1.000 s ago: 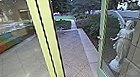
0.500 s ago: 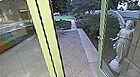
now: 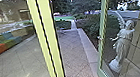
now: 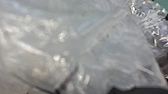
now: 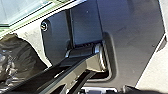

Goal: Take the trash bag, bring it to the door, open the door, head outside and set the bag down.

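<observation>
Beyond a pale yellow-green post, the green-framed glass door (image 3: 103, 35) stands open on the right of the head view, with paving in the gap between them. Shiny, translucent grey plastic of the trash bag (image 4: 100, 50) is very close to the camera in the left wrist view, creased and blurred. In the right wrist view a dark, wrinkled trash bag (image 5: 20, 58) shows beside the robot's own plate and jointed bar. Whether both wrist views show the same bag, I cannot tell.
The yellow-green post (image 3: 48, 41) rises just left of the doorway. A pale statue (image 3: 123, 44) shows through the door's glass. Colourful seating (image 3: 3, 42) lines the far left. Outside, a paved path (image 3: 74, 51) with a light edging runs toward bushes (image 3: 93, 26).
</observation>
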You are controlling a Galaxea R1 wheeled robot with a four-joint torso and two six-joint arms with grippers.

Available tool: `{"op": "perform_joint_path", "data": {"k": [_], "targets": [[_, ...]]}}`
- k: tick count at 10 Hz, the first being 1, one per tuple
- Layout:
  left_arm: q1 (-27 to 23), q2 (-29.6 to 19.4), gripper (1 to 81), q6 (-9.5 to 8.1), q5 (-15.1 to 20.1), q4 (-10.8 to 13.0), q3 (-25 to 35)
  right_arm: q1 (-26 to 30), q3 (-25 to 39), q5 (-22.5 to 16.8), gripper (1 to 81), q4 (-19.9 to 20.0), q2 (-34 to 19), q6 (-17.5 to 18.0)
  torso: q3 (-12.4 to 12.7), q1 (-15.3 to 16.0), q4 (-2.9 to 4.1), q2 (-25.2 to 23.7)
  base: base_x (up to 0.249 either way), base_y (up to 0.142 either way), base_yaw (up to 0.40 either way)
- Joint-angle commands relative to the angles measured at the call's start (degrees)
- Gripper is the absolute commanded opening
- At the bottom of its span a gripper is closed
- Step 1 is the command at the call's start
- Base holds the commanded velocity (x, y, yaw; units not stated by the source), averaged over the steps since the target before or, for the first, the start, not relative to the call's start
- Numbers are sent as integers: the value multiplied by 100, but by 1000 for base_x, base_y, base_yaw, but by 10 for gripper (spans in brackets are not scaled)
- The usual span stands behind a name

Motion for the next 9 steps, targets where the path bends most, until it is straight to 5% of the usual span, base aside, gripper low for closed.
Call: {"op": "perform_joint_path", "data": {"k": [1, 4, 9], "targets": [[-285, -19, 10, 10, 435, 35, -60, 79, -498, -185, 811, -274, 482, -112, 0, 0, 0, 0, 0, 0, 0], [-285, -10, 10, 10, 435, 35, -60, -1, -1168, -62, 811, -397, 915, -120, 2, 0, 0, 0, 0, 0, 0], [-293, -1, 10, 10, 435, 35, -60, 8, -1239, -53, 811, -424, 967, -120, 5, -2, 0, 0, 0, -25, 0]]}}
